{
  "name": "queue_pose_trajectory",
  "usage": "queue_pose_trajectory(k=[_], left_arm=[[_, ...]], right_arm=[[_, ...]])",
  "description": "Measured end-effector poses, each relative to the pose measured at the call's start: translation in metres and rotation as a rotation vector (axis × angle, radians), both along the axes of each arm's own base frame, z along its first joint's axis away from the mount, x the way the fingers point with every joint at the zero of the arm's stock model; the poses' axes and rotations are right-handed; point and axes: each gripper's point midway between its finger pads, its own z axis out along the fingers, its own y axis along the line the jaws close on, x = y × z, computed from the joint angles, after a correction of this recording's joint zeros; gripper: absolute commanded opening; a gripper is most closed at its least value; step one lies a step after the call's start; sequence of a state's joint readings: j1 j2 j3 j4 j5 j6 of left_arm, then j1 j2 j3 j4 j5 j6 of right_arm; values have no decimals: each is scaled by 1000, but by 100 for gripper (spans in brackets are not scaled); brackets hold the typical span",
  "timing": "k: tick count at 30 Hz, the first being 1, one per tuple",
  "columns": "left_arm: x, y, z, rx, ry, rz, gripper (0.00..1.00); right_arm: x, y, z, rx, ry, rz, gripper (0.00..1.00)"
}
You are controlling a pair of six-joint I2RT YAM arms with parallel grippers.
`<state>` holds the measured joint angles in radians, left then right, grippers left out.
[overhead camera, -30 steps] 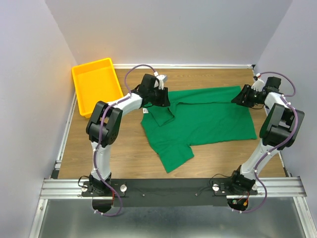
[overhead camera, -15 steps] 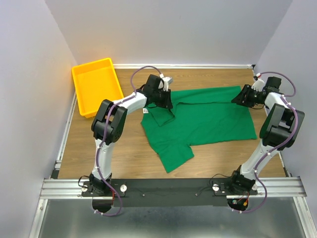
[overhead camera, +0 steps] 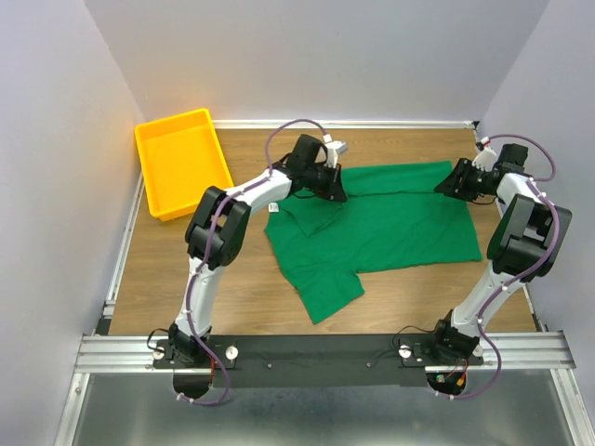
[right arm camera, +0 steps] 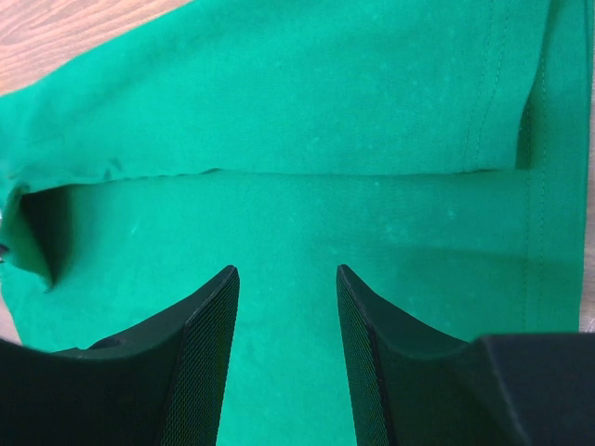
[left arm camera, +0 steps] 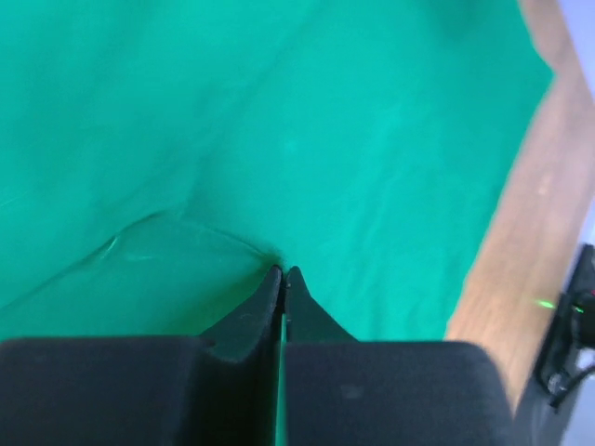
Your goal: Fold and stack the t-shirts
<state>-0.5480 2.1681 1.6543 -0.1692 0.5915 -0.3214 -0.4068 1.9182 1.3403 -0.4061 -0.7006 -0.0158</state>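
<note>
**Inspector:** Overhead view first. Where did the t-shirt [overhead camera: 400, 228] lie?

**Assessor:** It lay across the right half of the worktop [overhead camera: 232, 269]. It was plain dark green and mostly flat. One sleeve pointed toward the near edge, and the left shoulder was turned over on itself. A white tag [overhead camera: 272, 210] showed at its left edge. A yellow tray [overhead camera: 172, 119] stood at the far left, well apart from it. The left hand [overhead camera: 338, 191] was over the far-left part of the garment. The right hand [overhead camera: 444, 189] was at its far-right corner.

**Inspector:** Left wrist view?

**Assessor:** The left hand [left arm camera: 283, 272] was pressed together, with a crease of the t-shirt [left arm camera: 325, 139] just under its tips. Creases ran out from that spot. A strip of bare worktop [left arm camera: 521, 251] showed to the right.

**Inspector:** Right wrist view?

**Assessor:** The right hand [right arm camera: 284, 269] was spread and gripped nothing, with its fingers poised over the t-shirt [right arm camera: 325, 93]. A stitched hem ran along the right side, and one layer's edge lay across another. At the left a fold gaped a little.

**Inspector:** Handling assessment?

**Assessor:** I judged it light, soft and entirely limp. It was not fragile and not notably slippery. It would sag, drag and bunch wherever it was unsupported. The sound places to take hold were the hems and corners, gripped at two matched points so that an edge lifts straight. A pinch in mid-panel would probably only tent the cloth and might catch a single layer.
</note>
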Motion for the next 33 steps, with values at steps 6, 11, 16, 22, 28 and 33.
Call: queue_pose_trajectory(k=[6, 11, 16, 22, 28, 33], left_arm=[[-30, -39, -22, -15, 66, -106, 45], [-31, -30, -26, 43, 46, -62, 54], [1, 33, 15, 99, -62, 173, 57], [42, 139, 89, 23, -192, 509, 57], [42, 186, 52, 77, -106, 643, 56], [37, 193, 35, 97, -54, 663, 56]], right_arm=[[0, 0, 5, -6, -11, 0, 54], [1, -1, 9, -11, -19, -2, 54], [8, -5, 19, -28, -39, -9, 55], [32, -19, 32, -41, -64, -53, 54], [56, -40, 14, -53, -25, -122, 50], [72, -58, -3, -74, 3, -167, 47]])
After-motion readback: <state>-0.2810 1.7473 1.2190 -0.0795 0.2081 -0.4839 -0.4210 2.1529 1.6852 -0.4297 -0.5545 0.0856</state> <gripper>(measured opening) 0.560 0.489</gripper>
